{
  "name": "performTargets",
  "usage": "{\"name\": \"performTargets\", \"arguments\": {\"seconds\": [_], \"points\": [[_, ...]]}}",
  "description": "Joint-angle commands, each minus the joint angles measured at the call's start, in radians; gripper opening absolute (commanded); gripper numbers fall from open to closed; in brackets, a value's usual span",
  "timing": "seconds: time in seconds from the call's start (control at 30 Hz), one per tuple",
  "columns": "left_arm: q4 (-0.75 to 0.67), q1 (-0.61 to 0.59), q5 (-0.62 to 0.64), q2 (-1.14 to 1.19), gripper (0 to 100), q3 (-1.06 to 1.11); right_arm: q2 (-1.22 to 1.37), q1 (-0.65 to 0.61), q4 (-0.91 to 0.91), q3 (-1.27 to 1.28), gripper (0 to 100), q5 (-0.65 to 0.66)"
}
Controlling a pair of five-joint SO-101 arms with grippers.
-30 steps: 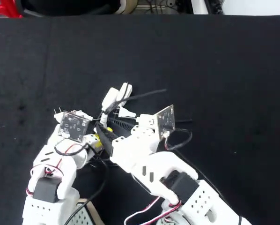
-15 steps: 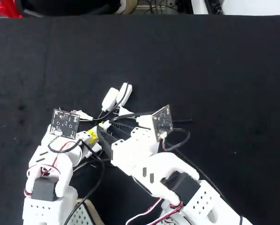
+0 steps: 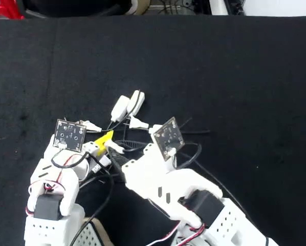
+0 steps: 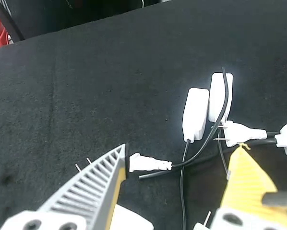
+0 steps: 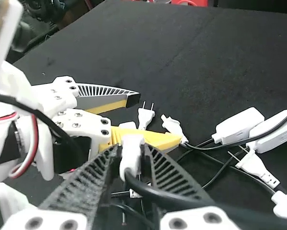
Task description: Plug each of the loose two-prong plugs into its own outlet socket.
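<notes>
Two white outlet sockets [image 3: 127, 105] lie side by side mid-table, also in the left wrist view [image 4: 196, 112]. My left gripper [image 4: 181, 149] is open, its grey finger [image 4: 100, 177] and yellow finger [image 4: 249, 177] spread wide. A loose white plug [image 4: 148, 164] on a black cord lies just past the grey fingertip. Another plug [image 4: 239, 133] rests beside the sockets. My right gripper [image 5: 131, 153] is shut on a white plug [image 5: 131, 158] with a black cord, held close to the left gripper's yellow finger [image 5: 143, 139]. Two more loose plugs [image 5: 145, 115] [image 5: 173, 127] lie beyond it.
Black cords [image 3: 194, 134] tangle between the two arms and the sockets. The black cloth [image 3: 235, 77] stretches away beyond and to the right of the sockets. A red object [image 3: 2, 9] sits at the far left corner.
The left arm barely moved. The right arm shifted nearer, carrying its plug.
</notes>
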Motion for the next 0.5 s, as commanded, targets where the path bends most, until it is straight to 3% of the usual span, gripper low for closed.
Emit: {"name": "performTargets", "arguments": {"seconds": [0.0, 0.1, 0.2, 0.37, 0.47], "points": [[-0.031, 0.002, 0.006, -0.006, 33, -0.015, 0.058, -0.031, 0.008, -0.058, 1.1, 0.011], [-0.023, -0.001, 0.006, -0.006, 33, -0.015, 0.168, -0.012, 0.014, -0.113, 1.1, 0.011], [0.055, -0.004, -0.005, -0.006, 33, -0.015, 0.317, 0.101, 0.072, -0.232, 1.1, 0.011], [0.183, -0.01, -0.15, -0.006, 33, -0.015, 0.558, 0.313, 0.37, -0.544, 1.1, 0.011], [0.272, -0.036, -0.272, -0.005, 33, 0.016, 0.687, 0.324, 0.519, -0.633, 1.1, 0.012]]}}
